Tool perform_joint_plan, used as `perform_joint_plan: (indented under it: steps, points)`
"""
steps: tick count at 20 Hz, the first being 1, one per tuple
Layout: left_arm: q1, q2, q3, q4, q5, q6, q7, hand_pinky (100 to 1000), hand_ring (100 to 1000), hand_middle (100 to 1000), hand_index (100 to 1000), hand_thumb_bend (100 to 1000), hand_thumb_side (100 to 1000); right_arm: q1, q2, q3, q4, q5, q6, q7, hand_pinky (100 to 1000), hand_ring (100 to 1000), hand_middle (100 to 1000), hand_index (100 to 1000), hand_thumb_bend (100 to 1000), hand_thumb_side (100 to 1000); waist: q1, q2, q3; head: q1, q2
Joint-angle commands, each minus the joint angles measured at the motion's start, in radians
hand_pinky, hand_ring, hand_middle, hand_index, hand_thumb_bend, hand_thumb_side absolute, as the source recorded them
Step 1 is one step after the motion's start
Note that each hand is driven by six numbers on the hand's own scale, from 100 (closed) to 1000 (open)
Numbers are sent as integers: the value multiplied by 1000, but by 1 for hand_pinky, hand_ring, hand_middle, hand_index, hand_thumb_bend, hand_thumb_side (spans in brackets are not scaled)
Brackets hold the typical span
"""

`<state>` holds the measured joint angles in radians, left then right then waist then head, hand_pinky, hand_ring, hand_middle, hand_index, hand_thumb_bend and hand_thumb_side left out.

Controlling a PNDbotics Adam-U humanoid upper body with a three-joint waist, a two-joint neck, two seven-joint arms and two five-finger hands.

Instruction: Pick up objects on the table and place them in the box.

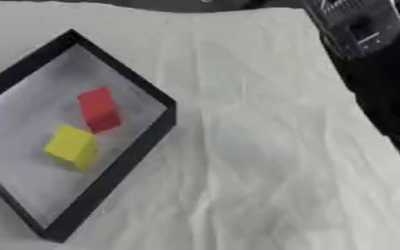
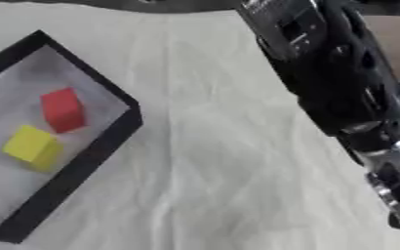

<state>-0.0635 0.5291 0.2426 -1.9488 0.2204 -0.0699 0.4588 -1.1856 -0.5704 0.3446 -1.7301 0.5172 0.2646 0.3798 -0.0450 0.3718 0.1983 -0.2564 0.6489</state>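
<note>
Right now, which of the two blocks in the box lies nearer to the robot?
The yellow block. It sits lower in the view than the red block, both inside the black-rimmed box.

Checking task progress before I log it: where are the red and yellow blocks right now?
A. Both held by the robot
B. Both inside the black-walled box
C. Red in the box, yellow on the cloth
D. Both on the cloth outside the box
B: the red block and the yellow block both lie on the floor of the box, side by side within its black walls.
</note>
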Motion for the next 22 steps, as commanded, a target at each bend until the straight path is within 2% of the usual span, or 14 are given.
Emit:
perform_joint_plan:
  steps: [1,6,11,13,15,17,18,19,21,22]
  points:
    - [-12,37,0,-8,9,2,-2,794,868,823,897,613,718,-62,52,19,-18,20,-21,42,812,639,502,630,464,100,9,-45,4,-12,5]
    - [-19,42,7,-7,25,-3,3,794,869,823,896,611,716,-102,148,85,17,73,-77,125,813,635,500,625,465,100,7,-49,20,-34,8]
    - [-13,51,23,-10,34,-14,18,794,868,823,896,612,714,-99,193,109,42,95,-116,172,812,635,501,626,465,100,8,-48,31,-46,9]
    - [-6,68,35,-13,37,-21,28,795,869,824,897,614,710,-82,229,153,73,109,-139,216,817,649,505,638,466,100,8,-46,42,-58,9]
    - [-2,82,37,-16,41,-26,30,796,869,825,897,615,710,-59,264,174,108,134,-160,240,816,653,510,644,467,100,8,-43,48,-65,10]
    - [-3,91,34,-18,42,-29,26,796,869,825,897,615,710,-21,300,182,151,159,-173,239,809,650,508,645,468,100,6,-41,55,-70,11]
    - [-5,94,33,-19,41,-30,24,796,869,825,897,612,708,-1,315,184,175,170,-177,234,807,650,508,646,505,100,5,-39,58,-72,11]
    - [-6,94,32,-20,41,-30,23,796,869,825,897,615,709,15,328,186,198,181,-182,227,807,651,509,647,469,100,4,-38,60,-73,11]
    - [-10,93,29,-21,41,-29,20,796,869,825,897,616,710,41,350,189,241,212,-193,205,809,655,512,649,496,100,1,-35,65,-77,11]
    - [-12,92,28,-21,41,-28,18,796,870,825,897,617,710,50,359,190,260,230,-200,194,810,657,514,650,470,100,0,-34,67,-79,10]
